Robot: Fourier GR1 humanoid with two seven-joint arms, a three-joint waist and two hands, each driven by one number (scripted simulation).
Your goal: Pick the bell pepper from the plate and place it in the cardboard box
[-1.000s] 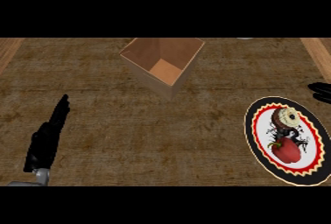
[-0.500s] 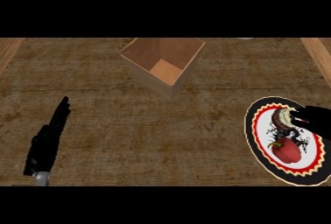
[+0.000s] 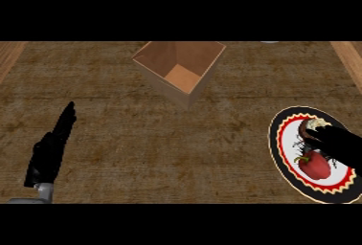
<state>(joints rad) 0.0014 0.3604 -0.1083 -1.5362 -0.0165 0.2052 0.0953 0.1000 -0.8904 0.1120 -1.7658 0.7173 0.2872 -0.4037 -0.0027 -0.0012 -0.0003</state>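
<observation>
so there's one cardboard box [image 3: 180,69], one plate [image 3: 286,148], one red bell pepper [image 3: 316,165] on it, and two black hands, left hand [image 3: 51,148] and right hand [image 3: 339,143].

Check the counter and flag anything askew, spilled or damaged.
Nothing stands out. The cardboard box sits open and upright, the bell pepper lies on the plate under the right hand, and the left hand rests open at the left.
</observation>
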